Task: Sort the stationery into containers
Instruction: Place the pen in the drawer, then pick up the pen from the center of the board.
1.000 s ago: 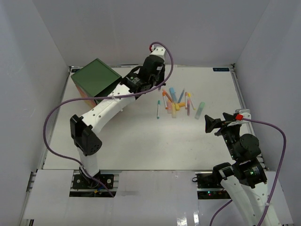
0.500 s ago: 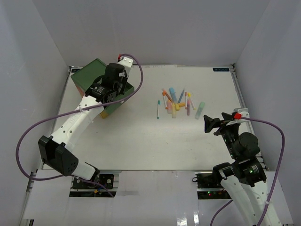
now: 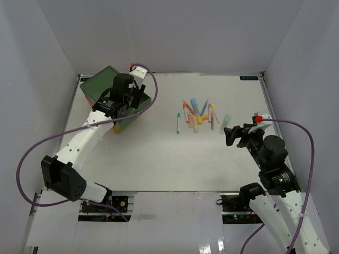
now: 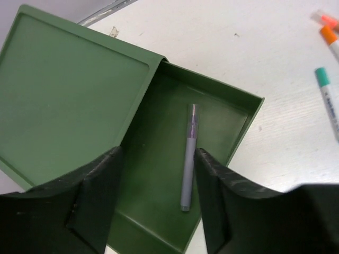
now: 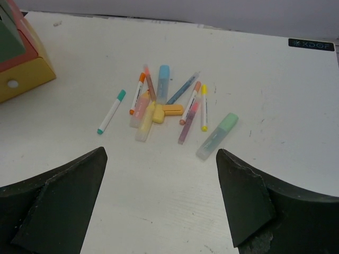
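The chest [image 3: 99, 87] stands at the table's far left with its green top drawer [image 4: 212, 174] pulled out. A thin purple-grey pen [image 4: 188, 159] lies loose on that drawer's floor. My left gripper [image 4: 158, 159] hovers just above the drawer, open, with the pen below and close to its right finger [image 4: 212, 201]. The rest of the stationery [image 3: 201, 116] lies in a heap at mid-table: pens and markers [image 5: 164, 108], a mint marker [image 5: 217, 135] and a teal-capped pen [image 5: 111, 111]. My right gripper [image 5: 160, 156] is open and empty, a little short of the heap.
The chest's orange-red layer and its yellow bottom drawer [image 5: 21, 79] with a white knob show at the left of the right wrist view. White walls close in the table on three sides. A purple cable trails from each arm.
My left arm swung from the heap over to the chest with its jaws shut, then opened them; the purple-grey pen now lies in the green drawer. My right gripper edged towards the heap.
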### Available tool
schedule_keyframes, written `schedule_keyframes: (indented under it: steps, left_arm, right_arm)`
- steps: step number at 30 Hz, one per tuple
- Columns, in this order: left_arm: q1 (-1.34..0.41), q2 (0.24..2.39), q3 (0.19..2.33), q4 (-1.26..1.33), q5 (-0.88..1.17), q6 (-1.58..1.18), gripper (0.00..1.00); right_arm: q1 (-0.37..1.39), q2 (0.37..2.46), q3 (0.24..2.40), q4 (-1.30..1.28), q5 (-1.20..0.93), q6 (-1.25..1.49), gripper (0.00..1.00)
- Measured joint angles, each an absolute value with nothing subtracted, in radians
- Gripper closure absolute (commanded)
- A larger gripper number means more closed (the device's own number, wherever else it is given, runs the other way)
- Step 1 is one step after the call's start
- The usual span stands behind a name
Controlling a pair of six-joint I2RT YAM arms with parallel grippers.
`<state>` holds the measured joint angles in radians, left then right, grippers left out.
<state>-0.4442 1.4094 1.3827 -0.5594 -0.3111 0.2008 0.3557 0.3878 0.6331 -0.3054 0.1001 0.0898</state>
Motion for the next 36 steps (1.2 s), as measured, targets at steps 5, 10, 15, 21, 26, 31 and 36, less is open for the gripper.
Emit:
schedule_keyframes:
  steps: [5,10,15,21,26,31,36]
  left_arm:
    - [-0.440,1.410,1.429,-0.573,-0.315,0.152,0.05]
    - [-0.440,1.376,1.485,-0.575,-0.329,0.049,0.02]
    - [-0.440,1.224,1.424,-0.552,-0.319,-0.063,0.02]
    - [-0.439,1.002,1.177,-0.402,-0.169,-0.158,0.02]
    - [-0.440,0.982,1.001,-0.327,-0.051,-0.187,0.02]
    - [-0.440,0.978,0.922,-0.309,-0.039,-0.198,0.02]
    - [-0.440,0.925,0.904,-0.263,-0.042,-0.205,0.02]
  right_arm:
    - [0.356,0.585,0.779,-0.350,0.050,0.078,0.10]
    - [0.356,0.819,0.927,-0.391,0.065,0.091,0.10]
    - [0.356,1.003,0.982,-0.404,0.102,0.107,0.10]
    - [0.352,1.267,1.085,-0.402,0.155,0.102,0.03]
    - [0.327,1.448,1.137,-0.387,0.159,0.097,0.23]
    - [0.303,1.569,1.136,-0.373,0.142,0.125,0.32]
    - [0.302,1.641,1.131,-0.336,0.117,0.159,0.38]
